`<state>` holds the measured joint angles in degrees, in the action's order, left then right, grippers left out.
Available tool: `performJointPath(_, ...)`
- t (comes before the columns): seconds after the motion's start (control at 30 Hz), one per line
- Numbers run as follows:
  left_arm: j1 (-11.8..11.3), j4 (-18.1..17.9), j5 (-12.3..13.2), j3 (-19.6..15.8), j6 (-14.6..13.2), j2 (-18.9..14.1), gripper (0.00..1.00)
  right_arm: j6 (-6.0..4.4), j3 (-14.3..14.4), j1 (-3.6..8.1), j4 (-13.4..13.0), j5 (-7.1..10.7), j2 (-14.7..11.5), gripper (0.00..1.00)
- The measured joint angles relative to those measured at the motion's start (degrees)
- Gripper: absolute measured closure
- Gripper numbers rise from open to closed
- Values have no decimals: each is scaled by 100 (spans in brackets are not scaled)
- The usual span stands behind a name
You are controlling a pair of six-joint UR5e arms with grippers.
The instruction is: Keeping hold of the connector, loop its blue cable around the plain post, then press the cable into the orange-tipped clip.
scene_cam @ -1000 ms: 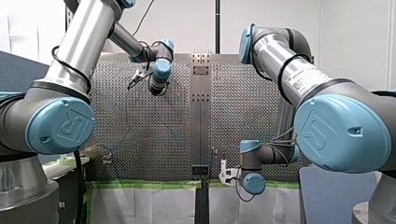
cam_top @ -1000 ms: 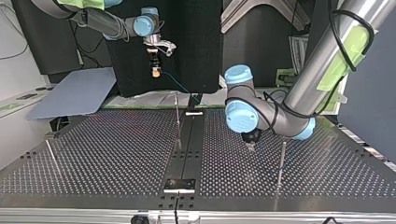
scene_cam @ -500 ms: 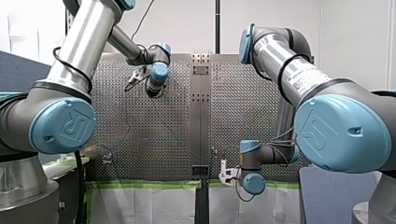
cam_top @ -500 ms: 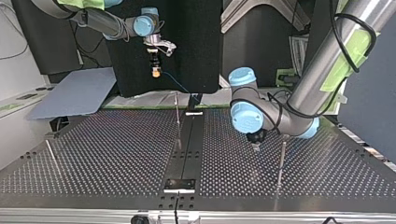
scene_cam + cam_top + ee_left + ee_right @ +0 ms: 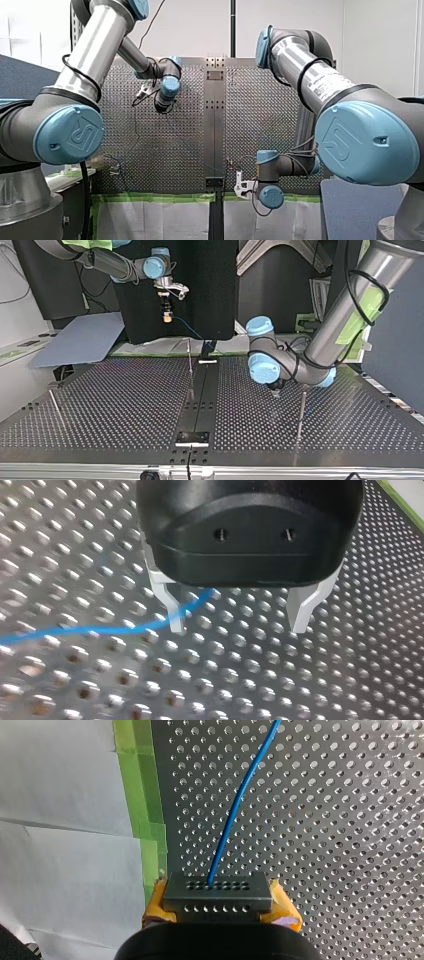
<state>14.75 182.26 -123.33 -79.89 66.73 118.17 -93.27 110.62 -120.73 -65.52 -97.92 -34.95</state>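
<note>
My right gripper (image 5: 218, 906) is shut on a grey connector (image 5: 218, 891), its yellow pads on either side of the block. The blue cable (image 5: 235, 810) runs out of the connector over the perforated plate. In the top view this gripper (image 5: 168, 316) hangs above the table's far edge with the cable (image 5: 188, 330) trailing down toward the middle. My left gripper (image 5: 239, 624) stands open just above the plate, the blue cable between its metal fingers (image 5: 175, 614); the cable (image 5: 100, 629) runs raised above the plate and passes across one finger. A thin post (image 5: 302, 410) stands close beside the left gripper (image 5: 274, 392).
Another thin post (image 5: 190, 365) rises near the dark centre strip (image 5: 200, 400), and a leaning one (image 5: 55, 407) stands at the top view's left. Green tape and white paper border the plate (image 5: 145, 820). A grey board (image 5: 80, 340) lies off the table's far left corner.
My left arm has shifted its gripper a little toward the top view's right, nearer the post there. The right arm and the connector have stayed still.
</note>
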Motion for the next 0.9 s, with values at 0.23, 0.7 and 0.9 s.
performJointPath(0.23,6,-45,112,2,63,310,1,0,0,-6,-5,0,0,100)
performJointPath(0.7,153,-117,249,2,233,720,1,0,1,-22,-23,0,0,100)
performJointPath(0.9,241,-200,274,9,345,993,1,-1,0,-32,-23,0,0,100)
